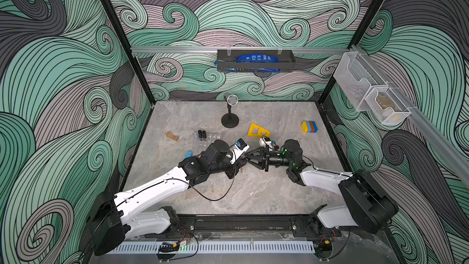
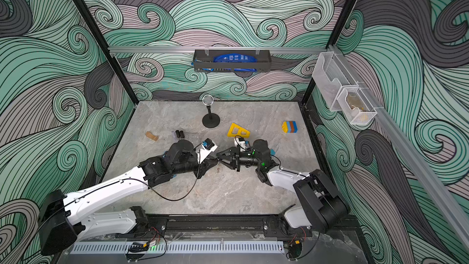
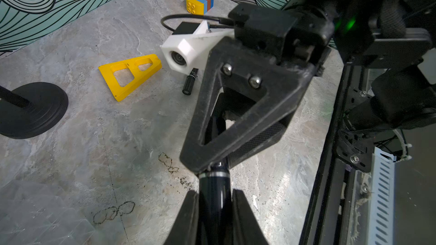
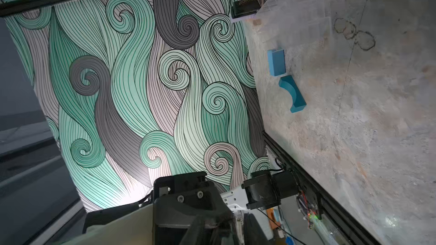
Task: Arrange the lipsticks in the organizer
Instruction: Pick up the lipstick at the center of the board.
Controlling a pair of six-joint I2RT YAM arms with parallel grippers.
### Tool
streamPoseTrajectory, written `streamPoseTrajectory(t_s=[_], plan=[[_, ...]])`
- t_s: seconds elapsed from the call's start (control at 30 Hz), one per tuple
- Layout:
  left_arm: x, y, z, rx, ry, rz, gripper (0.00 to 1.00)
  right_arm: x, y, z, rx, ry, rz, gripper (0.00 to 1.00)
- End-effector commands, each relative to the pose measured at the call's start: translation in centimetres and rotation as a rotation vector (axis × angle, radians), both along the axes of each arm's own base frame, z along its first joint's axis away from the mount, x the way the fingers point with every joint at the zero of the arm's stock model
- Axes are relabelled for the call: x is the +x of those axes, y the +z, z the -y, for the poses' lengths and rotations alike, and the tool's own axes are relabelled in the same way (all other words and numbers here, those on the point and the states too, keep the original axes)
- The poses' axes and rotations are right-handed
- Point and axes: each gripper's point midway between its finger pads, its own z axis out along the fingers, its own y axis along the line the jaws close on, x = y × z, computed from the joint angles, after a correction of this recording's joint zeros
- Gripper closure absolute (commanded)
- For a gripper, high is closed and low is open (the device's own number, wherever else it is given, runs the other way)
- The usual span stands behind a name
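In the middle of the table my two grippers meet tip to tip. My left gripper [image 3: 214,194] is shut on a black lipstick [image 3: 213,185] with a silver ring, gripping its near half. My right gripper [image 3: 213,164] has its fingers round the tube's far end; whether they still press on it does not show. In both top views the tips meet [image 1: 245,160] [image 2: 217,159]. Another lipstick [image 3: 188,83] lies on the table under the right wrist camera. Two lipsticks [image 1: 202,135] stand in the clear organizer [image 1: 210,140] at the back left.
A yellow triangular frame [image 1: 257,130] lies behind the grippers, and a black microphone stand [image 1: 230,120] stands further back. A stack of coloured blocks [image 1: 309,126] is at the back right, a tan piece [image 1: 172,135] at the left. Two blue blocks [image 4: 277,62] [image 4: 292,95] lie near the organizer.
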Motion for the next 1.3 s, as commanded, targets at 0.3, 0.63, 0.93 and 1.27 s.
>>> streamPoseTrajectory(t_s=[0.3,0.63,0.93,1.27], plan=[[4.6,1.9,-11.1,0.337,0.240,-0.236,1.00,2.0,-2.1,4.0,-0.104,-0.126,0.047,0.41],[9.9,1.4,-14.5,0.638,0.317,-0.300,1.00,4.5,-2.9,3.3,-0.405,-0.116,0.369,0.43],[7.0,2.6,-12.0,0.463,0.184,-0.356,1.00,2.6,2.8,-2.2,-0.678,-0.196,1.297,0.47],[1.0,5.5,-9.8,0.272,-0.012,-0.337,1.00,-2.2,6.6,-5.1,-0.736,-0.130,2.023,0.50]])
